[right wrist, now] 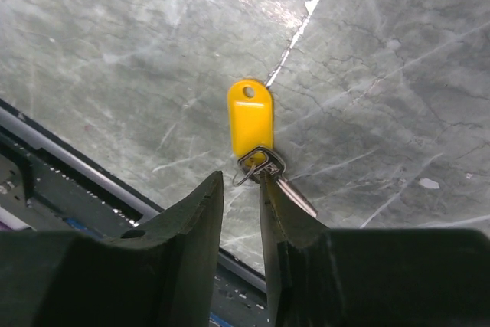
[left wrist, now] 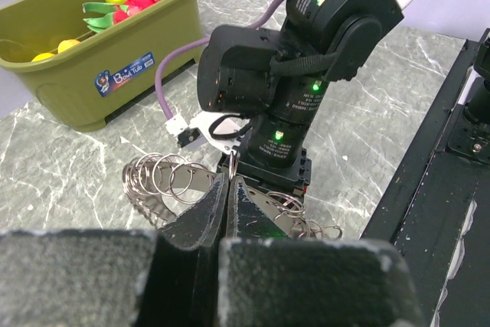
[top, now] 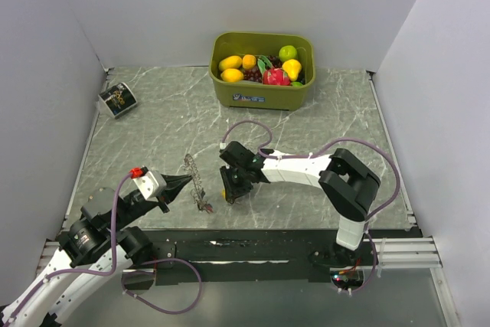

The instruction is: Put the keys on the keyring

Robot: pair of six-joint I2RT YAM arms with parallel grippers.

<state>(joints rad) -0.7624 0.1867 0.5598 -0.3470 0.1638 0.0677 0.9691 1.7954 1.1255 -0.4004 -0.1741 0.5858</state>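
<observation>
Grey wire loops form the keyring point(top: 195, 183), left of centre in the top view, its long axis running from upper left to lower right, nearly top to bottom. The left gripper point(top: 186, 181) is clamped on it at mid-length, fingers pressed together. Just right of it, the right gripper point(right wrist: 240, 181) points down at the table point(right wrist: 383, 51), fingers slightly apart. At their tips a yellow-tagged key point(right wrist: 250, 120) lies flat, its tag upright in the wrist view, hole end toward the top, blade slanting to the lower right.
</observation>
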